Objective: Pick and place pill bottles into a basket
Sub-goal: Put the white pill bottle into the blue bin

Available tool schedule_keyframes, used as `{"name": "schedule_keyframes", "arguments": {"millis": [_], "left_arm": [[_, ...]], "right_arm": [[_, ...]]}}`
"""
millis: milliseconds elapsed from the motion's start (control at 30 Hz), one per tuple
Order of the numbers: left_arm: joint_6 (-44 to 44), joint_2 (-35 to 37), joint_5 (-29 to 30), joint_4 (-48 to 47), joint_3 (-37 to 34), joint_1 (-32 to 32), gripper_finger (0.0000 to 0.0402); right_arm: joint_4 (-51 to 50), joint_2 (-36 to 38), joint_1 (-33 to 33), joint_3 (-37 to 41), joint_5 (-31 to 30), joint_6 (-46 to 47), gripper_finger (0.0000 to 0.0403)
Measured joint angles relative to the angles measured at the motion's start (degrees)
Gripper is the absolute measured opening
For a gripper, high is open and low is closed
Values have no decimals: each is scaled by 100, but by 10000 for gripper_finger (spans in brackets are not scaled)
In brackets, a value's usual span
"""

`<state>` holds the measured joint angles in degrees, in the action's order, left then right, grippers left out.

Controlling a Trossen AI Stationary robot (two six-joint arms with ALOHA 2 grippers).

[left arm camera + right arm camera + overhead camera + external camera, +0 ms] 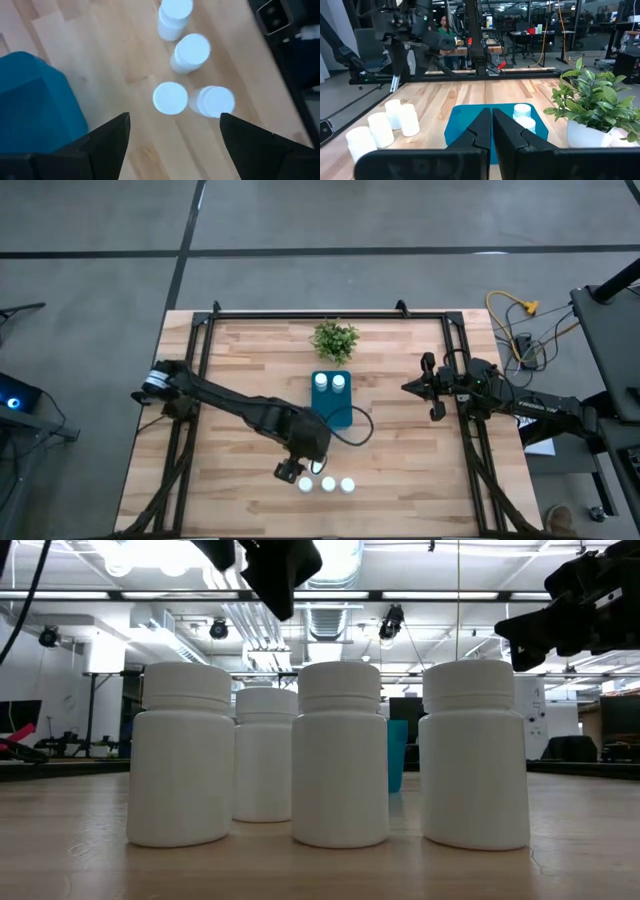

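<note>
Four white pill bottles stand in a cluster near the table's near edge [327, 483], shown close up in the low view [340, 765] and in the left wrist view [190, 50]. The teal basket [331, 412] stands at the table's middle with two more bottles [329, 382] upright inside. My left gripper [288, 472] is open, above the left end of the cluster; in its wrist view [175, 127] four bottles show between and beyond the fingers, not touched. My right gripper [405, 388] is shut and empty at the table's right, pointing toward the basket [465, 120].
A small green plant in a white pot [335, 339] stands just beyond the basket's far end, also in the right wrist view [592, 107]. A black frame rail [330, 316] runs along the table's far edge and sides. Bare wood lies left and right of the basket.
</note>
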<state>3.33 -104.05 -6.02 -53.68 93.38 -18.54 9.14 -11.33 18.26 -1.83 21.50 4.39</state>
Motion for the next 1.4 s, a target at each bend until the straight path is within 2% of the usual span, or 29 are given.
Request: {"name": "schedule_keyframes", "arguments": {"millis": [233,600,933,1400], "left_arm": [[6,-149,505,-36,-23,0,290],[32,-543,460,70,-39,-15,290],[59,-553,207,342,-37,-111,290],[192,-571,195,643,-107,-208,290]], "right_arm": [[-71,0,-2,-2,0,11,9],[-215,-4,-2,-2,0,-3,9],[-277,-4,-2,-2,0,-3,9],[-293,-4,-2,-2,0,6,9]]}}
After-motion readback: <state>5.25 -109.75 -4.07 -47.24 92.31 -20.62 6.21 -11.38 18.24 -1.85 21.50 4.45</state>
